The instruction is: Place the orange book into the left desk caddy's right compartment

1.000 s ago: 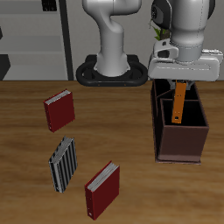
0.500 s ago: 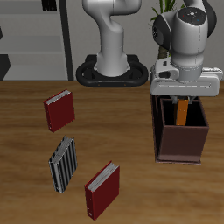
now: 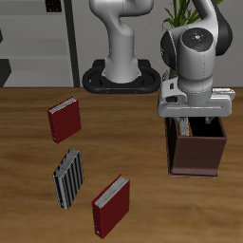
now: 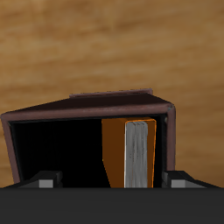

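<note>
Orange book (image 4: 129, 153) stands upright on edge inside the left desk caddy (image 3: 196, 150), tucked against one wall — slim enough to lean there unaided. Pincer (image 3: 195, 116) hangs right above the caddy's mouth; it's apart, not gripping, as both fingers are visible spread wide. Which compartment isn't clear. Other books lie well apart on the surface (image 3: 28, 180).

I see the orange book (image 4: 129, 153) standing upright inside the left desk caddy (image 3: 196, 152), a dark maroon-brown box with slanted walls resting on the tabletop. In my wrist view the book shows its plain orange cover and pale page edge, sitting against one inner wall of a compartment. From the exterior view only a sliver of orange (image 3: 196, 123) peeks above the caddy's rim. I cannot tell which compartment holds it.
</note>
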### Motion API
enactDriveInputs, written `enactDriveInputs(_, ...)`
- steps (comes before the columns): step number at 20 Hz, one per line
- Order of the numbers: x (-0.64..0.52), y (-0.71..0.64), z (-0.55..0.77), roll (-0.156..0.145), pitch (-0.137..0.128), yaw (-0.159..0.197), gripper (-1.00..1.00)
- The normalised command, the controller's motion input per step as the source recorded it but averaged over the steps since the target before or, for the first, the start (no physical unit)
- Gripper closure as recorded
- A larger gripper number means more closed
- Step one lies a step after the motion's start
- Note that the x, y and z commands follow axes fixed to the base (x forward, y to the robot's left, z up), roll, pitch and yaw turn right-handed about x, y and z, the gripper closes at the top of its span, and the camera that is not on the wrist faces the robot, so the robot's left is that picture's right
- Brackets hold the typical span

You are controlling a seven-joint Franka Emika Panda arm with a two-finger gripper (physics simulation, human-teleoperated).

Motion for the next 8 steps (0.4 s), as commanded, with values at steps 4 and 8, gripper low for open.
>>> enactDriveInputs(4,0.03,-0.09,-0.11,-0.004,0.023,0.001,-1.00)
enactDriveInputs(8,-0.07,-0.24,0.11,-0.005,-0.007,-0.029,-1.00)
